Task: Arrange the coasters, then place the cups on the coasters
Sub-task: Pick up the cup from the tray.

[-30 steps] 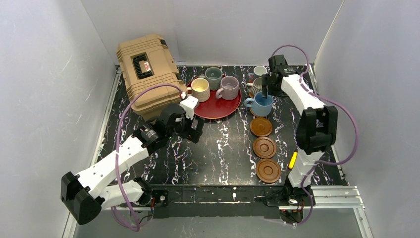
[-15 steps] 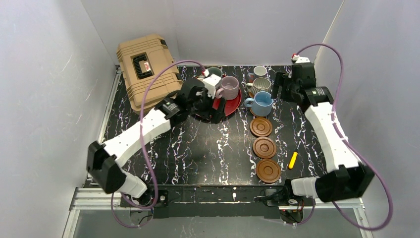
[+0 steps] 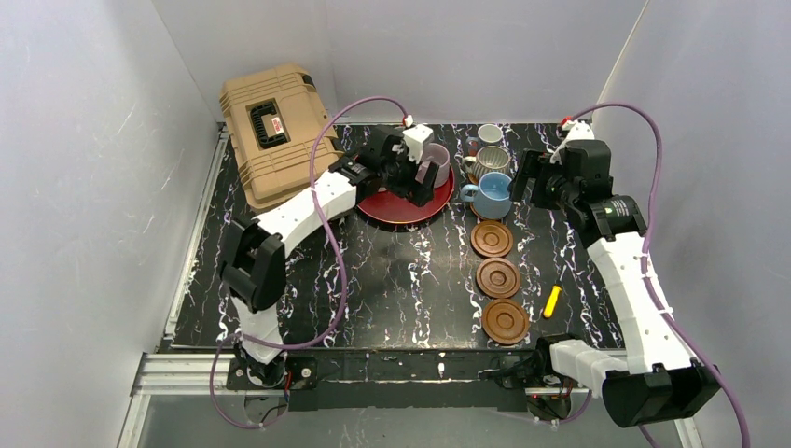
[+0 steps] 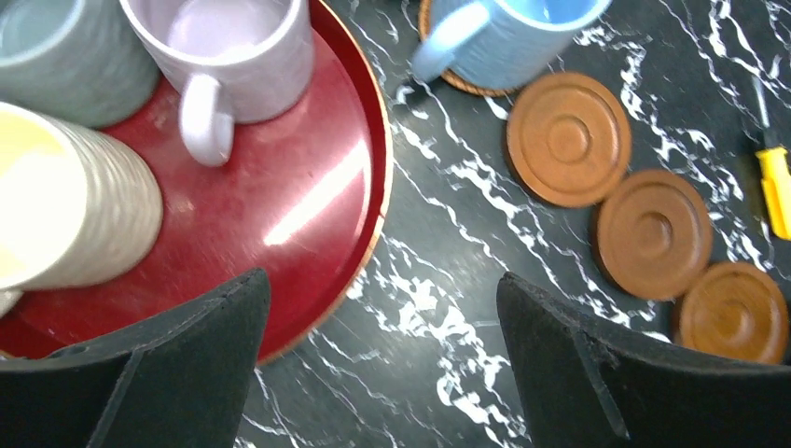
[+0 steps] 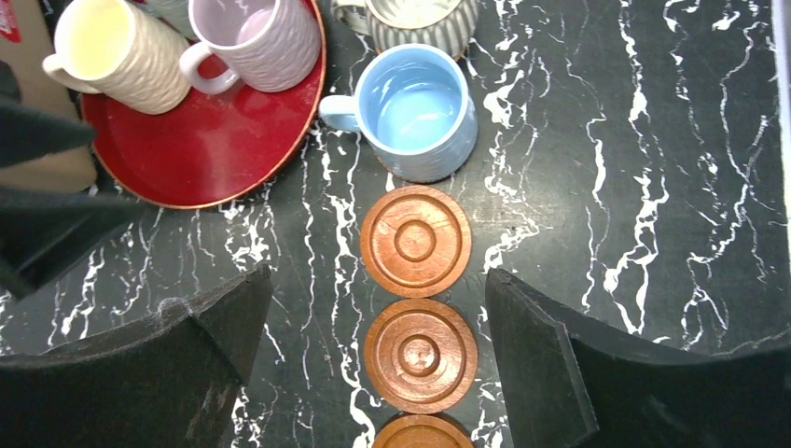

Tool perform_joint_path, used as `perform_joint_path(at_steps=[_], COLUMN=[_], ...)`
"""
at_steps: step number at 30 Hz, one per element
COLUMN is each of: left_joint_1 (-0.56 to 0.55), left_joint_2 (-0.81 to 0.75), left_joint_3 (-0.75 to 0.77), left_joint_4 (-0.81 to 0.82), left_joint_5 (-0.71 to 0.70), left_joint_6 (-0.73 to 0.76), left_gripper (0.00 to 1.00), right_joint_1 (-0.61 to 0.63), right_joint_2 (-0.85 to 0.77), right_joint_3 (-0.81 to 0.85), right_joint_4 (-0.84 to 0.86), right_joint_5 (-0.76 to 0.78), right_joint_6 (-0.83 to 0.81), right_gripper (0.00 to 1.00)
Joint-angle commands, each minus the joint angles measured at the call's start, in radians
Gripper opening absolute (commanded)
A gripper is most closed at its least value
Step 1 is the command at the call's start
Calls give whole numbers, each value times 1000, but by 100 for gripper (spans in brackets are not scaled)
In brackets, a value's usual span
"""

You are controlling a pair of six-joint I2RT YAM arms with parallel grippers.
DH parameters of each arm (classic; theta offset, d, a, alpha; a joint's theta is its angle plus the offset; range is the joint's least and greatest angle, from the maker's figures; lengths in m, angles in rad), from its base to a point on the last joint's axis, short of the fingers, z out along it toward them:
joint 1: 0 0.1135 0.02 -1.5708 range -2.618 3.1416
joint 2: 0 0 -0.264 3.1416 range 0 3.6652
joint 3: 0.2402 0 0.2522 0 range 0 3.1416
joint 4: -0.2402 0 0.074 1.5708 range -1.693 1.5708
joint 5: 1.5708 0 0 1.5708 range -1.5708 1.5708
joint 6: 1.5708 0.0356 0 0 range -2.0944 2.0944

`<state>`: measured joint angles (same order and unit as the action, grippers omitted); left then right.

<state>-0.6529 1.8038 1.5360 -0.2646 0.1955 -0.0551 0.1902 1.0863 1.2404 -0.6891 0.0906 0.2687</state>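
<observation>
Brown wood coasters [image 3: 497,277], three of them, lie in a row on the table's right side, bare. We see the blue cup [image 5: 415,110] just beyond them on an orange coaster [image 4: 448,82], with the grey cup [image 3: 492,161] and white cup [image 3: 490,133] behind it. The lilac cup [image 4: 224,47], cream cup [image 4: 65,205] and green cup [image 4: 56,47] stand on the red tray [image 4: 308,187]. Our left claw [image 4: 378,289] hangs over the tray's edge, jaws wide and empty. Our right claw [image 5: 378,280] gapes wide above the row, holding nothing.
</observation>
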Motion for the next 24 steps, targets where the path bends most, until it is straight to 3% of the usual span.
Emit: perform_joint_path(at_steps=[1, 11, 17, 24], left_joint_1=[45, 68, 78, 86], left_joint_2=[82, 251, 371, 433], left_joint_3=[112, 269, 359, 417], left_joint_4=[4, -27, -8, -19], left_joint_5=[52, 37, -33, -50], left_joint_6=[66, 168, 174, 190], left_gripper=[89, 80, 75, 71], right_joint_1=[0, 0, 0, 0], right_joint_2=[-38, -42, -37, -39], right_joint_3=[-22, -41, -38, -32], right_joint_4=[49, 56, 81, 72], right_joint_5=[-71, -125, -220, -224], right_joint_6=[18, 22, 51, 53], right_gripper=[93, 93, 93, 93])
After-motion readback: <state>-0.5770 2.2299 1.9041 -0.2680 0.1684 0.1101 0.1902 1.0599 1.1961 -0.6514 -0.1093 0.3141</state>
